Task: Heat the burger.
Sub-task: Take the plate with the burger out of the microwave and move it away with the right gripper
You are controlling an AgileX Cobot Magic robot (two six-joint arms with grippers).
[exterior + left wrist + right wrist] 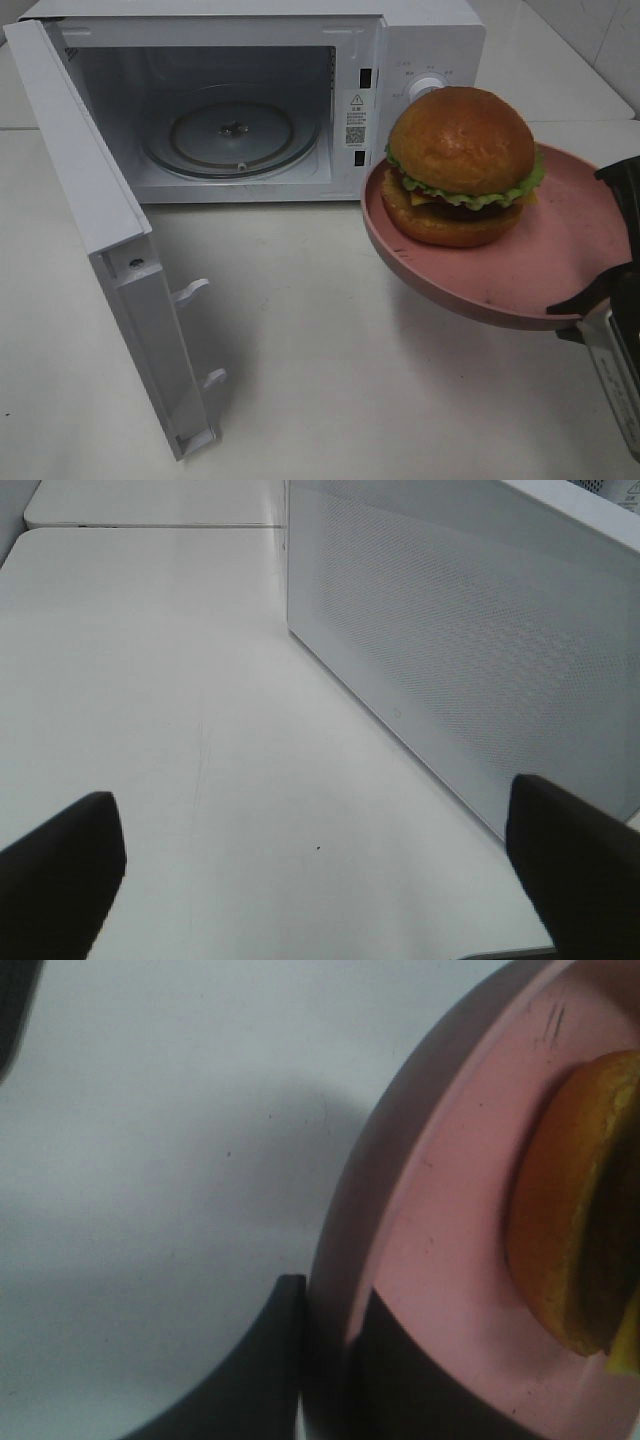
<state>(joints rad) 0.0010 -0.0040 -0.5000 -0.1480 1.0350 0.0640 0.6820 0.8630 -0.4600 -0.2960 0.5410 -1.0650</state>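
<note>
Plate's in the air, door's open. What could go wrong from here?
1. The right gripper pinches the pink plate only at its rim, so the plate may sag or slip.
2. The burger sits loose toward the plate's far side; a tilt could slide it off.
3. The plate looks wide against the microwave opening, so its rim may clip the frame or the door.

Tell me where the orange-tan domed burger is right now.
In the exterior high view the burger sits right of centre on the salmon-pink round plate, held up before the open white microwave.
</note>
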